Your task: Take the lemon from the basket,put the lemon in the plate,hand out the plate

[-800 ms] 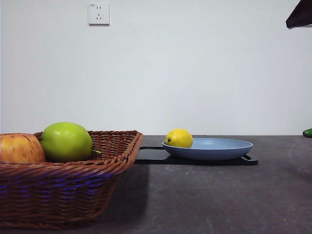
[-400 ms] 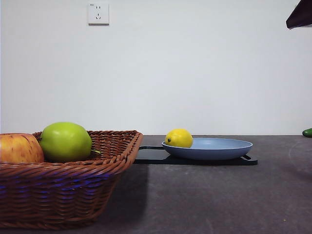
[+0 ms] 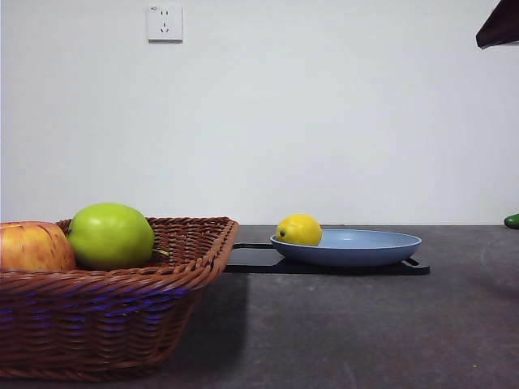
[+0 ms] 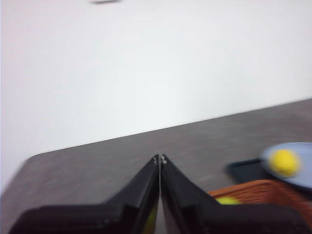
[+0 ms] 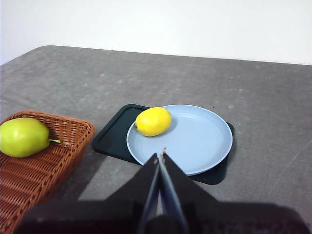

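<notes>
Basket (image 3: pixel 113 300) nearest, apples only. Lemon (image 5: pixel 153 121) sits near plate (image 5: pixel 195 146) rim, beyond. Right end effector (image 5: pixel 161 155) clenched, empty, above; left end effector (image 4: pixel 160 158) likewise. Risk: tilting plate at handout rolls lemon off.

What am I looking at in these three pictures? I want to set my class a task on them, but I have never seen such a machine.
It is a two-armed table robot. One picture looks level across the table; the other two come from cameras on each wrist. The left gripper and right gripper are both shut and hold nothing. On the table, a wicker basket holds a green apple and a red-yellow apple. A lemon lies in a light blue plate, which rests on a black tray.
</notes>
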`<action>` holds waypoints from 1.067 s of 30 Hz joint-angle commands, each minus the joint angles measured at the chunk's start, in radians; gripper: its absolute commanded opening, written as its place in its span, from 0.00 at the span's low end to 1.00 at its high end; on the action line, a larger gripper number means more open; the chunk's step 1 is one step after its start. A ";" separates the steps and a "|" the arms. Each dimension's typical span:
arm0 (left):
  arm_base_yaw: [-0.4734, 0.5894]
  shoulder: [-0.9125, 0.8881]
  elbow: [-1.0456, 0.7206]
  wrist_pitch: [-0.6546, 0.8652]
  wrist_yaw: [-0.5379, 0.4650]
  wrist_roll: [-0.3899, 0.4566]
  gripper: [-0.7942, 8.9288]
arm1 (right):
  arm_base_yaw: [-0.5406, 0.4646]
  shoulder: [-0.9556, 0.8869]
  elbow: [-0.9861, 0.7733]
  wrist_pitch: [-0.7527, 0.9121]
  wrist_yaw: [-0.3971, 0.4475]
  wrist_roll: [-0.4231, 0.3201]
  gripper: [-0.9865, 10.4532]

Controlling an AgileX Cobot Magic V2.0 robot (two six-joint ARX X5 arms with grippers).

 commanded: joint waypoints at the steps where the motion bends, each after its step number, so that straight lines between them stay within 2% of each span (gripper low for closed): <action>1: 0.089 -0.030 -0.091 0.047 0.014 0.014 0.09 | 0.007 0.003 0.011 0.009 0.003 0.009 0.09; 5: 0.170 -0.046 -0.211 0.101 0.074 0.003 0.09 | 0.007 0.003 0.011 0.009 0.003 0.009 0.09; 12: 0.204 -0.046 -0.336 0.110 0.108 -0.017 0.09 | 0.007 0.003 0.011 0.009 0.003 0.009 0.09; 23: 0.239 -0.046 -0.367 0.083 0.108 -0.063 0.09 | 0.007 0.003 0.011 0.009 0.003 0.009 0.09; 32: 0.240 -0.046 -0.367 0.095 0.107 -0.061 0.09 | 0.007 0.003 0.011 0.009 0.003 0.009 0.09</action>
